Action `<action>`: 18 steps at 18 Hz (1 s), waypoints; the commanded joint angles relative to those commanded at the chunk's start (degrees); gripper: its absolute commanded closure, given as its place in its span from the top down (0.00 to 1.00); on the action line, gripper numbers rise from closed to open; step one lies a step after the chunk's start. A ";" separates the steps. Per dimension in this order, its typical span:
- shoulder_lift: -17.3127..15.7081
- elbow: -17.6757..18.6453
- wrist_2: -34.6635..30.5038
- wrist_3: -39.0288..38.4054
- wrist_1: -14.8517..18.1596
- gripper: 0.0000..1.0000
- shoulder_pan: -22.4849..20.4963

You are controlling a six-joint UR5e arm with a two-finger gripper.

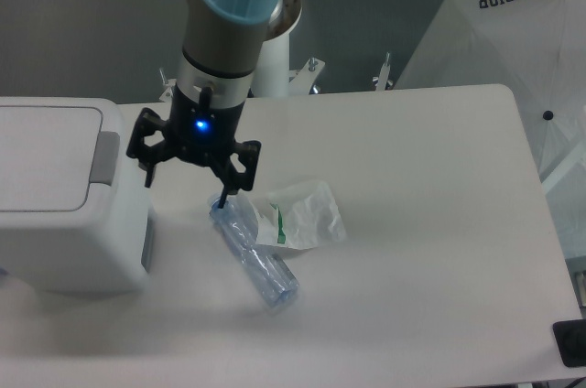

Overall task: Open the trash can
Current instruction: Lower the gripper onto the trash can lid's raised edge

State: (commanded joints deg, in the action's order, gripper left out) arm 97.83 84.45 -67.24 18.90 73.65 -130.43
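Note:
The trash can (55, 223) is a large white boxy bin at the table's left edge. Its flat lid (46, 155) lies shut, with a grey strip (108, 157) on its right side. My gripper (188, 185) hangs just right of the bin, fingers pointing down, open and empty. Its left fingertip (150, 174) is close to the bin's right edge, near the grey strip. Its right fingertip (225, 198) is high above the table, only overlapping the blue cap of the clear bottle (259, 264) in the view.
The clear bottle lies on the table, right of the bin. A white plastic bag (307, 214) with green print lies beside it. A white "SUPERIOR" umbrella (513, 31) stands at the back right. A black object (571, 344) sits at the table's front right corner.

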 joint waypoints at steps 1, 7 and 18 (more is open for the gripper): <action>-0.70 0.97 0.00 0.00 0.00 1.00 0.00; -1.33 3.44 0.35 0.09 -1.06 1.00 0.88; -1.41 4.75 2.29 -2.11 -1.14 1.00 2.72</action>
State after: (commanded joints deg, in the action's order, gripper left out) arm 96.42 89.21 -64.95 16.79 72.51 -127.71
